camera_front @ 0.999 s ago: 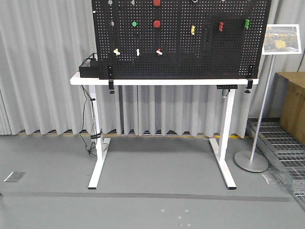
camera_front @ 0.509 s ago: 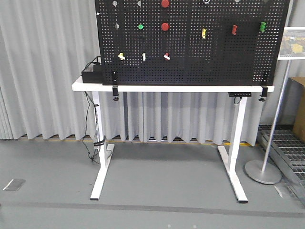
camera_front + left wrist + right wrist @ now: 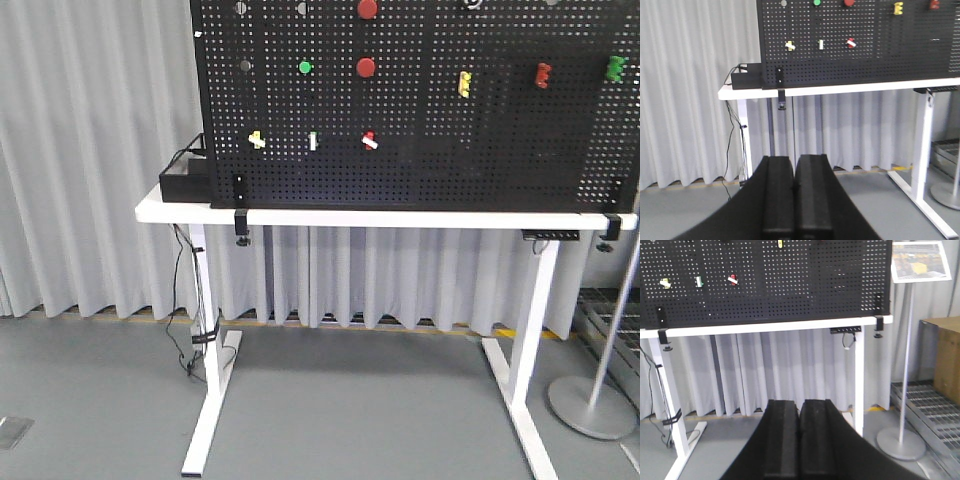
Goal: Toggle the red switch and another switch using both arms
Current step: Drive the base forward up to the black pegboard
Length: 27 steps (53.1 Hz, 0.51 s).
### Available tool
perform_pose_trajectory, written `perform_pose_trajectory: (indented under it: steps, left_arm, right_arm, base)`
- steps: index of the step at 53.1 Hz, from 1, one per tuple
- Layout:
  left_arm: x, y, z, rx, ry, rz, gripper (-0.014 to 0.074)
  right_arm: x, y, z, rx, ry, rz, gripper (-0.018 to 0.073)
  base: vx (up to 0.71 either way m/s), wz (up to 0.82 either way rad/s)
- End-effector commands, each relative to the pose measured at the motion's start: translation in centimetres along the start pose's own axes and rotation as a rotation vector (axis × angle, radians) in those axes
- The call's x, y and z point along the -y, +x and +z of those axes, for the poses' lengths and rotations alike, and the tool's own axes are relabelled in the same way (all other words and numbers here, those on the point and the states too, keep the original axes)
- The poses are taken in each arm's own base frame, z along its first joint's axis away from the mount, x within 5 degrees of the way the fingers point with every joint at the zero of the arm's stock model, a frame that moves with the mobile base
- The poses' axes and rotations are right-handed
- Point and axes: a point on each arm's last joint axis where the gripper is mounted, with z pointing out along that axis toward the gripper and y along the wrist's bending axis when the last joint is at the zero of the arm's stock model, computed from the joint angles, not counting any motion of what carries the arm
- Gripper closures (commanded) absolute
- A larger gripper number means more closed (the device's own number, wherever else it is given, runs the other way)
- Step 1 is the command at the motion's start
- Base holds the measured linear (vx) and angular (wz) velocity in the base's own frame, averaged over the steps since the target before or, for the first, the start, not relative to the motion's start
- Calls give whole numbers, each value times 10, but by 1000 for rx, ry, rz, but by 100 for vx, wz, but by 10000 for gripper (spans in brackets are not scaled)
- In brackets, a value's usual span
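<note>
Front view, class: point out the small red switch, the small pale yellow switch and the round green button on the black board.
red switch (image 3: pixel 369 139), front view, on its red body above the white lever.
pale yellow switch (image 3: pixel 257 140), front view, on its yellow body.
green button (image 3: pixel 305 67), front view, on its round face.

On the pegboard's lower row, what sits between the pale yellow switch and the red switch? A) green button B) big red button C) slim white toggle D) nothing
C: the slim white toggle stands between the pale yellow switch and the red switch.
</note>
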Motion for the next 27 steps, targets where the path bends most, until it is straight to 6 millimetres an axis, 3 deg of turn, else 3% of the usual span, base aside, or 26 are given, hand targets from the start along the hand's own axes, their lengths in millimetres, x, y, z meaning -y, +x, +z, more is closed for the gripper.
perform_pose_trajectory:
  steps: [1,27]
  left_arm:
    - [-1,-2,-1,79,-10,-5,594]
    - [-1,-2,-1,79,-10,-5,594]
  right_arm:
    - [0,-6,-1,85,4,-12,566]
    - [0,-6,-1,85,4,-12,566]
  base:
    - [48,4]
    - [44,0]
